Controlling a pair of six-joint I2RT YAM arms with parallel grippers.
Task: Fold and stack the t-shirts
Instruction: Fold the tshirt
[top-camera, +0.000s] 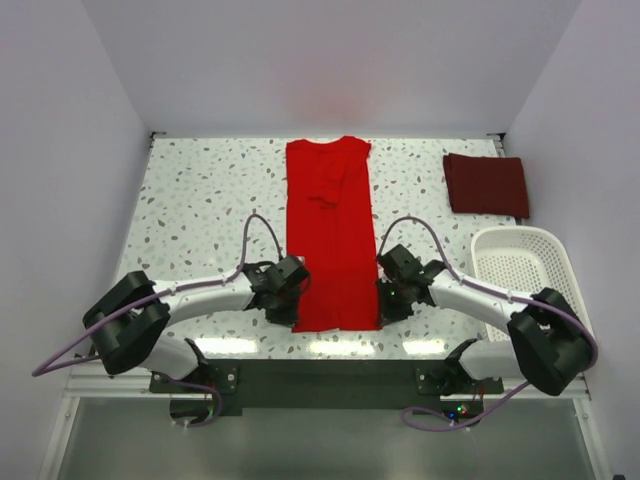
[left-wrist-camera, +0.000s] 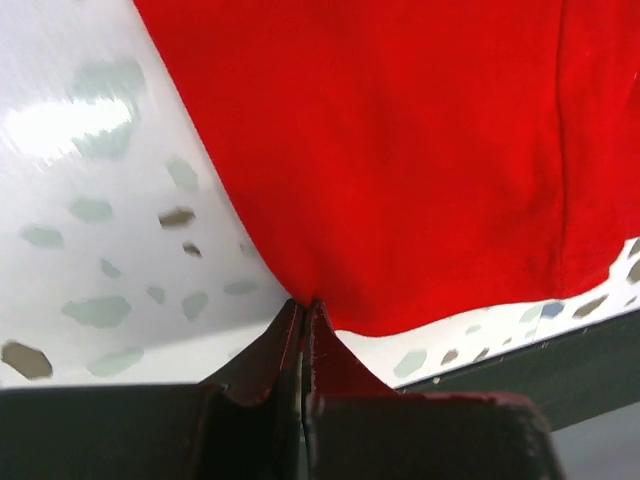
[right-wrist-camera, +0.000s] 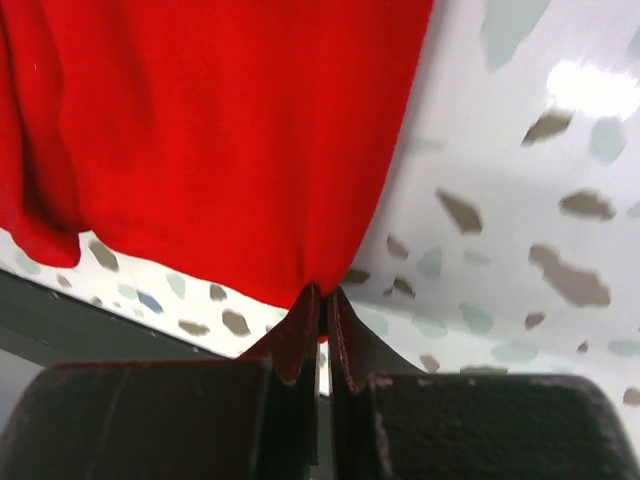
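Speckled table (top-camera: 200, 210) | left gripper (left-wrist-camera: 305, 312), right gripper (right-wrist-camera: 322, 298) low, pinching red shirt (top-camera: 331, 235) hem

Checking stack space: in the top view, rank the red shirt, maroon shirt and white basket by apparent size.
1. red shirt
2. white basket, partly behind the right arm
3. maroon shirt, folded

Cloth, matt, fine smooth knit, soft creases: bright red t-shirt (top-camera: 333, 240). Cloth, matt, flat finish: dark maroon t-shirt (top-camera: 486, 184), far right corner of table (top-camera: 200, 220). Table top: hard, white with grey-brown speckle, glossy, lamp glare along near edge. Perforated white plastic, slight sheen: basket (top-camera: 522, 262), right edge. Dark, matt, scuffed edges: left gripper (left-wrist-camera: 303, 308), right gripper (right-wrist-camera: 322, 295).
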